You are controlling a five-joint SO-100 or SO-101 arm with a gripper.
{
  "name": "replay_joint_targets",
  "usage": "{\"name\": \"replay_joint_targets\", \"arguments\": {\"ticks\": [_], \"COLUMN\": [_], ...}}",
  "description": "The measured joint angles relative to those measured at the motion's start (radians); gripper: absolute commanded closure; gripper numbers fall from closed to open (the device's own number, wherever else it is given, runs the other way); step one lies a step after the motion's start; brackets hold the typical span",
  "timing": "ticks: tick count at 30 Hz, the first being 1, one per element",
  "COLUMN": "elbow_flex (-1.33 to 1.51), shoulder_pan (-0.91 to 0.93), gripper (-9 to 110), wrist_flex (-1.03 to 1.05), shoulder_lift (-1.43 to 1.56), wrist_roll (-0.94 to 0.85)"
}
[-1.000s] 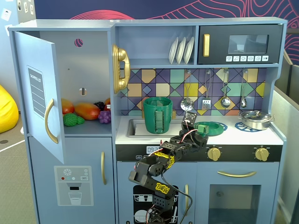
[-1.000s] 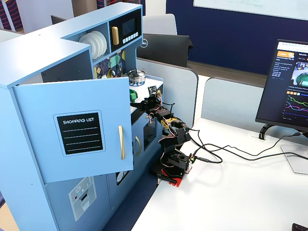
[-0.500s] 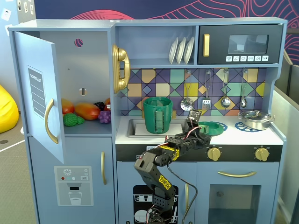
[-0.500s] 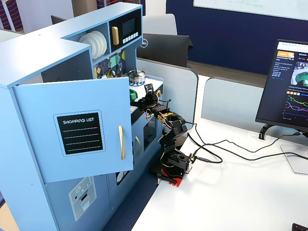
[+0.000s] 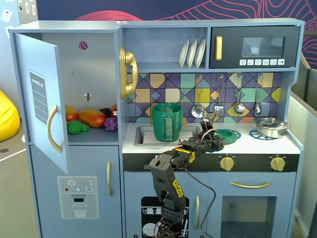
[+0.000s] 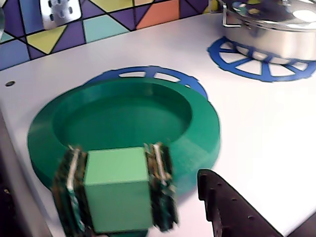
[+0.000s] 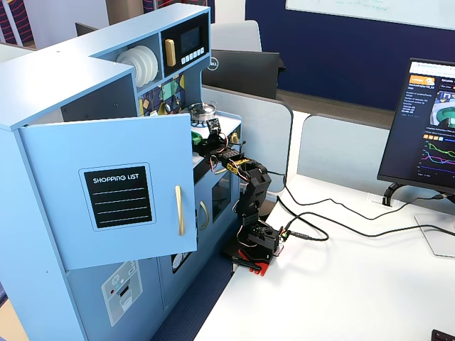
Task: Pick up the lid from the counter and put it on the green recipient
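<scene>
In the wrist view the claw [image 6: 118,195] sits low at the bottom of the frame, and a light-green block, the knob [image 6: 117,190], fills the space between two ribbed green pads [image 6: 159,185] pressed against its left and right sides; a dark toothed finger [image 6: 229,207] stands apart to the right, so whether the claw is actually closed on the knob cannot be told. The lid [image 6: 197,133] lies flat on the white counter [image 6: 256,128], with its recessed top facing up, partly covering a blue spoked burner print [image 6: 148,75]. A shiny metal pot [image 6: 274,29] rests on a second burner print at the upper right, well apart from the lid. In a fixed view the arm [image 5: 171,173] reaches up from below the counter edge to the lid [image 5: 229,134], and the tall green pot [image 5: 167,121] stands in the sink to its left, open at the top, clear of the claw.
</scene>
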Motion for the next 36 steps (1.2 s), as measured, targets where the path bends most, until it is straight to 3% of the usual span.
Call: {"name": "replay_joint_targets", "arguments": {"ticks": [16,22,36], "elbow_flex": [-0.092,-0.098,-0.123], "shoulder_pan": [-0.023,-0.032,-0.057], "gripper": [71,101,101], "wrist_flex": [0.000,0.000,-0.017], "shoulder_lift": [-0.083,-0.086,-0.092], "wrist_roll": [0.000,-0.040,-0.071]}}
